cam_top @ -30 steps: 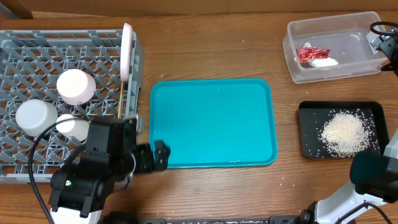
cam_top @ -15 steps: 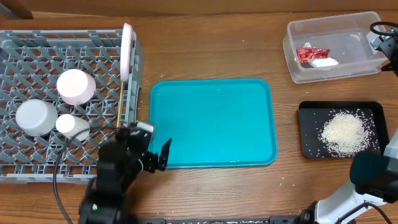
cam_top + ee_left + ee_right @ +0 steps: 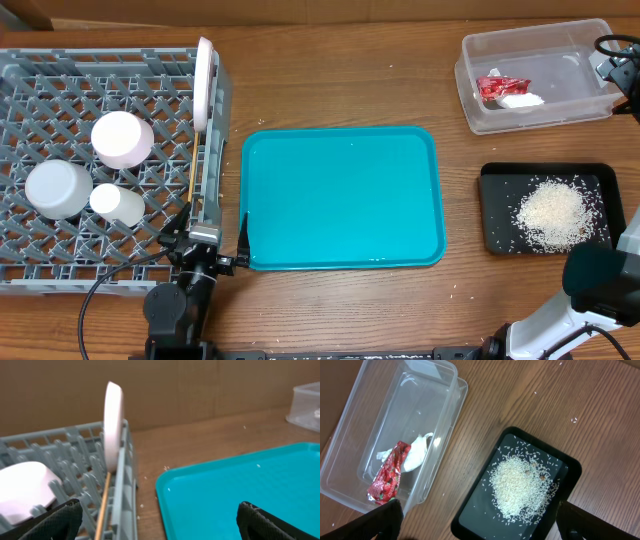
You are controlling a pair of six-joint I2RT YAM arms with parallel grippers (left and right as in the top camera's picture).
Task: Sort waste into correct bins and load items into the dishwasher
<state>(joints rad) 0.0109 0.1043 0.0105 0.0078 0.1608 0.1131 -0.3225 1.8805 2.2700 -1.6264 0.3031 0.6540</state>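
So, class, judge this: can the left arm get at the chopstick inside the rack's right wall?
Probably yes. The left gripper is open just in front of the chopstick, nothing between; the rack wall and upright plate crowd it.

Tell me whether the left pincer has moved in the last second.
Yes. The left pincer has slid left off the teal tray's near corner. It now stands open astride the gap between tray and dish rack.
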